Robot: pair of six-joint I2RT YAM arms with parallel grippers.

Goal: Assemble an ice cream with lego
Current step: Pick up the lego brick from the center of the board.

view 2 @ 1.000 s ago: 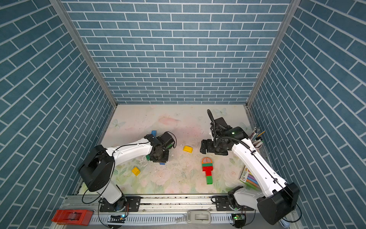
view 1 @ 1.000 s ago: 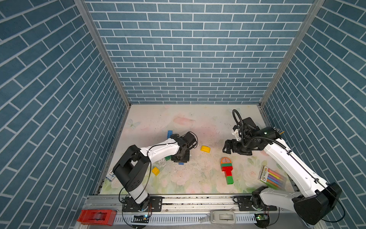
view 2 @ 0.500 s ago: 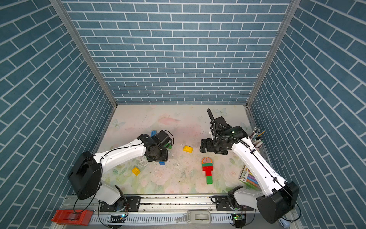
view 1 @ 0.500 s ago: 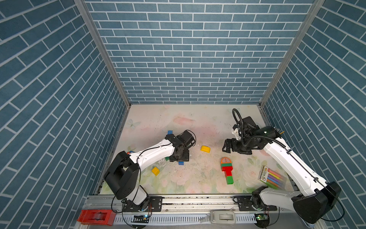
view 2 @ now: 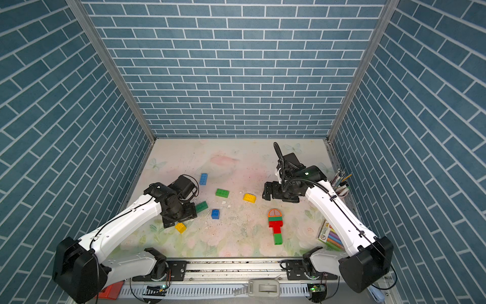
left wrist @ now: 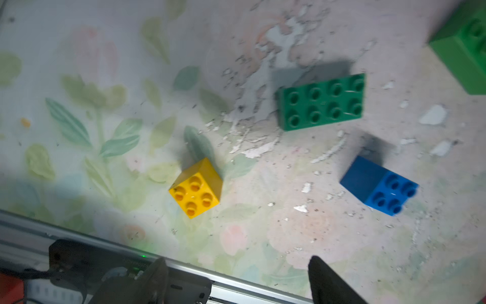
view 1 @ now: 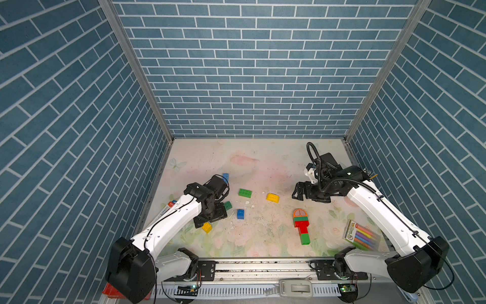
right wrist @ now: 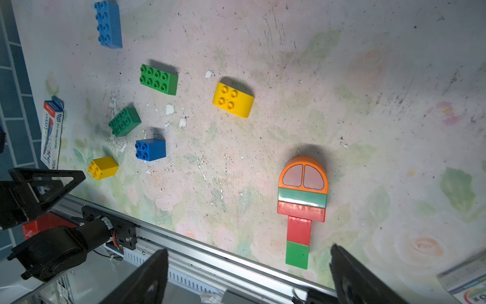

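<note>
Two white robot arms reach over a flower-patterned bench (view 1: 263,163) strewn with chunky lego. The left claw (left wrist: 236,263) hangs low with its jaws spread wide and nothing between them. A yellow square brick (left wrist: 196,189) sits just ahead of it, apart from both fingers. A blue square brick (left wrist: 381,189) and a green oblong brick (left wrist: 322,101) lie a little farther ahead, with a second green brick (left wrist: 465,44) beyond those. The right claw (right wrist: 248,252) is also spread wide and empty. Near it, ahead of its fingers, the ice cream (right wrist: 302,208) lies flat on the bench: a stick of one green and one red square, then a red layer, a green layer, and an orange round-topped piece (right wrist: 303,173) as the scoop, all joined in a line. A yellow round-topped piece (right wrist: 232,99) lies loose between the two claws, nearer the right one. A blue oblong brick (right wrist: 107,23) rests beyond the left claw, farther out on the bench. A pack of markers (view 1: 361,235) lies off to the side of the right claw. The build looks mostly or wholly done. Whether any loose piece, perhaps the yellow dome, is meant to be added cannot be told, and neither claw holds one.
</note>
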